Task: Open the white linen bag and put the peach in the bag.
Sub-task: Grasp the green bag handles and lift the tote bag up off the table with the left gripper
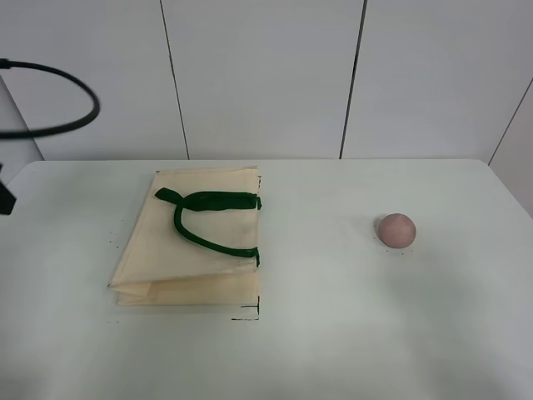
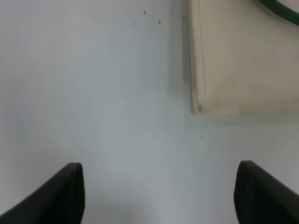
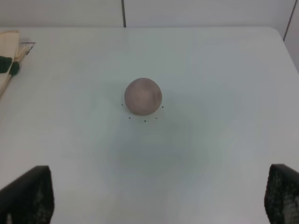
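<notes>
The white linen bag [image 1: 191,237] lies flat and closed on the table's left half, its dark green handles [image 1: 208,218] folded on top. The peach [image 1: 396,230] sits alone on the right half. Neither gripper shows in the exterior high view. In the left wrist view the left gripper [image 2: 159,196] is open, its dark fingertips [image 2: 65,193] wide apart over bare table, a corner of the bag [image 2: 243,60] ahead of it. In the right wrist view the right gripper [image 3: 159,198] is open, fingertips [image 3: 30,196] wide apart, with the peach [image 3: 143,96] some way ahead and the bag's edge [image 3: 9,56] at the side.
The white table [image 1: 333,333] ends at a grey panelled wall [image 1: 266,75]. A black cable [image 1: 62,100] loops at the far left. Small black marks [image 1: 250,315] sit by the bag's near right corner and around the peach.
</notes>
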Controlling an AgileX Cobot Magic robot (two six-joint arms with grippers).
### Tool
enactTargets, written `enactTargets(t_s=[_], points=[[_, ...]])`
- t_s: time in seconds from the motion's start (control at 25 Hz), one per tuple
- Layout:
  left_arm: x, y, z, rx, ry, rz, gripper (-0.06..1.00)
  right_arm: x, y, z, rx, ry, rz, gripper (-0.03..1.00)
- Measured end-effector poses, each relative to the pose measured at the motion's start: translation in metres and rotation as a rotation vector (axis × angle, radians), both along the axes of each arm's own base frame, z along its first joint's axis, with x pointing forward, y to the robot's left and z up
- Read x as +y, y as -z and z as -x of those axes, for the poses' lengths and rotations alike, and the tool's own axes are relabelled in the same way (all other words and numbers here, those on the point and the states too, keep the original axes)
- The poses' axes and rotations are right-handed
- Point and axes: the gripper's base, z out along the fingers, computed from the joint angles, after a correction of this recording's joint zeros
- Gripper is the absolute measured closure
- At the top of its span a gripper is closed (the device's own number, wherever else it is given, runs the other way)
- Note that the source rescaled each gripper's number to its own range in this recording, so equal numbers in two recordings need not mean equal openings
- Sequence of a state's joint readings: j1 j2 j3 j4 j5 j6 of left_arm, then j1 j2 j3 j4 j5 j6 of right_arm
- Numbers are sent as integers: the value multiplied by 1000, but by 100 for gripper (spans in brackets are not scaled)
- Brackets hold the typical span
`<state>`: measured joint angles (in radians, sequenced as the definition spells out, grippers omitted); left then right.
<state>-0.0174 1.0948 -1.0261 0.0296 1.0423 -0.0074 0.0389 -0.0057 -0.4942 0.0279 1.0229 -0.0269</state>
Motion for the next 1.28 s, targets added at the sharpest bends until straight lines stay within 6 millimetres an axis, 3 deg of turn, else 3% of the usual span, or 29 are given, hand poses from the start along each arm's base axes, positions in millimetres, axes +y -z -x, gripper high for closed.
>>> enactTargets(t_s=[0.2, 0.28, 0.44, 0.6, 0.92, 1.28], points=[[-2, 16, -90, 81, 1, -1, -2, 0, 0, 0, 0, 0, 0, -3], [-2, 30, -122, 118, 1, 2, -2, 0, 0, 0, 0, 0, 0, -3], [-12, 57, -167, 171, 17, 7, -2, 0, 0, 0, 0, 0, 0, -3], [-41, 77, -192, 202, 14, 26, -2, 0, 0, 0, 0, 0, 0, -3], [-120, 111, -216, 223, 78, 52, -2, 0, 0, 0, 0, 0, 0, -3], [-127, 169, -237, 292, 32, 22, -2, 0, 0, 0, 0, 0, 0, -3]])
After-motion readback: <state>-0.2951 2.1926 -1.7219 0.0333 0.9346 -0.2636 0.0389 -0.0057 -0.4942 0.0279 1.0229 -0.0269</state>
